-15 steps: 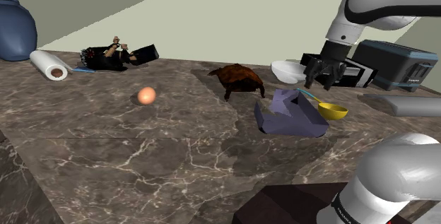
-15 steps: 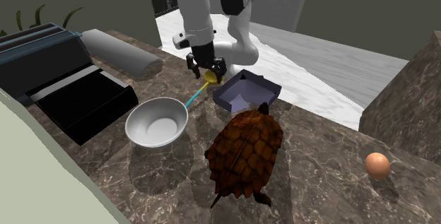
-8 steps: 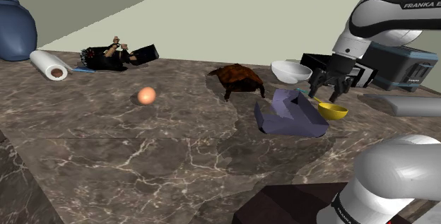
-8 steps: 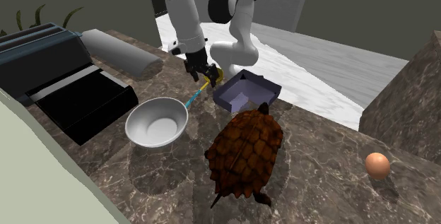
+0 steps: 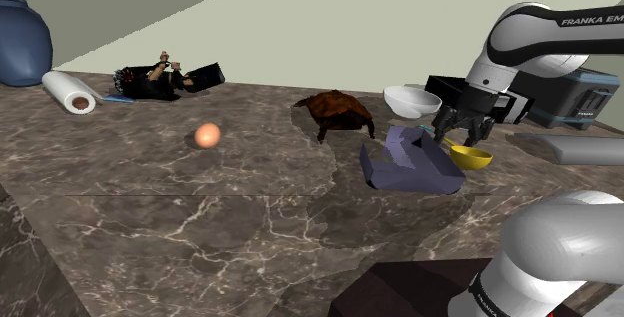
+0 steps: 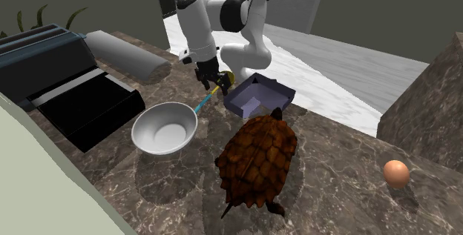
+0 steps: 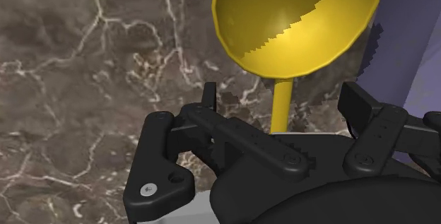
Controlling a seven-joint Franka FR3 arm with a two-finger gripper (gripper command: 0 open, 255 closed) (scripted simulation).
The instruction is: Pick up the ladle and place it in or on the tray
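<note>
Now the gripper [image 5: 459, 127] sits lower than a second ago and has shifted a little toward the shoulder view's left since the last half second, down over the handle of the ladle [image 5: 470, 157]. The arm [image 5: 530, 40] has leaned over with it, its upper link more level than before. The ladle itself has not moved: it lies on the marble counter [image 5: 200, 215], its yellow bowl just beside the purple tray [image 5: 410, 165] on the shoulder view's right. In the second exterior view its teal handle runs away from the tray toward the white bowl [image 6: 165, 128]. The tray, the white bowl and the brown turtle [image 6: 256, 159] are where they were.

In the wrist view the fingers [image 7: 210, 99] stand apart, one on each side of the ladle's thin stem, and neither touches it; the yellow bowl lies just beyond the fingertips.

The arm's upper link bears the letters "FRANKA EM", cut off by the shoulder view's right edge.
</note>
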